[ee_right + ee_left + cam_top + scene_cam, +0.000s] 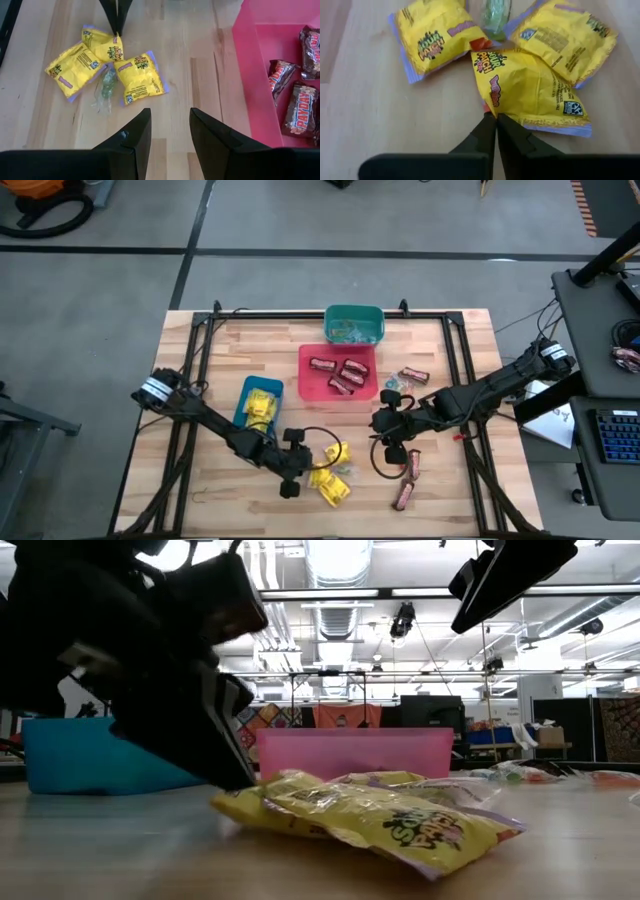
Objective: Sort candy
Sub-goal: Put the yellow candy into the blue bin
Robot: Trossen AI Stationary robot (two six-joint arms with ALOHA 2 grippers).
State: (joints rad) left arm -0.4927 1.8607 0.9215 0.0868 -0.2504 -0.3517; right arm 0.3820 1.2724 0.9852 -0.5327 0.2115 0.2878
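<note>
Three yellow candy packets (330, 475) lie together on the wooden table near its front edge, with a small green wrapped piece (106, 87) among them. My left gripper (495, 119) is down at the middle packet (530, 85), shut on its edge. My right gripper (169, 127) hangs open above the table, right of the packets and in front of the red bin (312, 385), with nothing between its fingers. Two dark brown-red bars (408, 480) lie on the table below it. My left gripper pinches the middle packet's edge at one corner (488, 106) between its two fingertips. The fingers (116, 20) slant down onto it from the table's left side. The packet lies flat on the table, partly overlapping a neighbouring packet.
The red bin holds several brown-red bars (295, 107). A blue bin (245, 402) with yellow packets stands to its left, and a teal bin (354, 312) stands behind it. More small candies (412, 375) lie right of the red bin. A black frame rims the table.
</note>
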